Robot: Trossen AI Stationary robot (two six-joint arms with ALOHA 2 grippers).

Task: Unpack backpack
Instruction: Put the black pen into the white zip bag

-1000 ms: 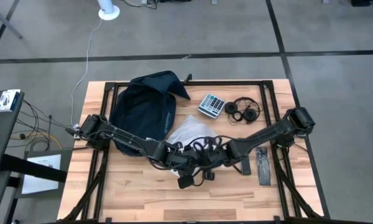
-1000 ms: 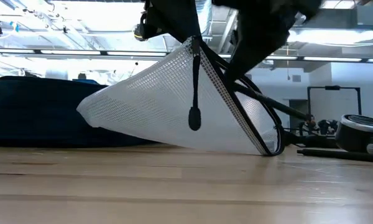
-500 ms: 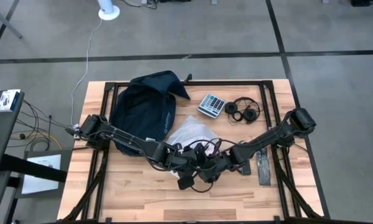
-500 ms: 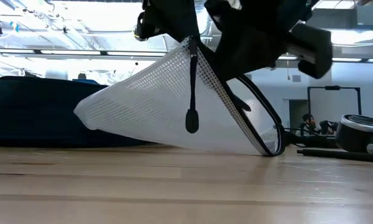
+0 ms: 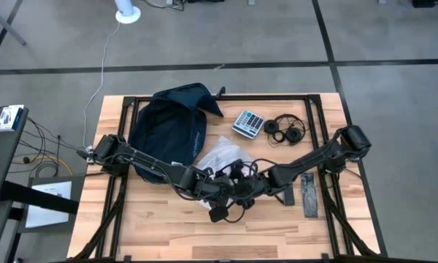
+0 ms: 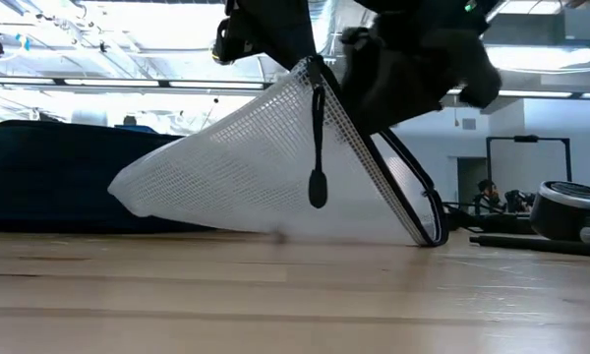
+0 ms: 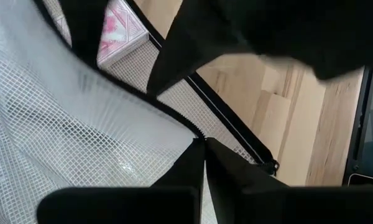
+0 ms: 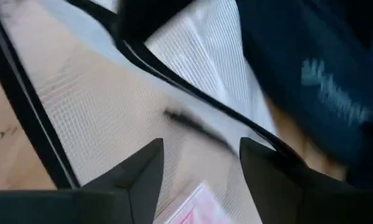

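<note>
Backpack [image 5: 168, 130] looks soft and floppy, so I'd grab its rim. Left gripper [image 7: 202, 146] pinches the mesh pouch [image 6: 246, 172]; right gripper [image 8: 199, 155] fingers are apart.

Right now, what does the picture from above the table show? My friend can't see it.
Two dark robot arms meet mid-table over a white mesh pouch; the left gripper is shut on its edge. The navy backpack lies behind, with a calculator and headphones beside it.

Wooden table [image 5: 153, 226], backpack [image 5: 168, 128], calculator [image 5: 248, 123], headphones [image 5: 286, 130]
</note>
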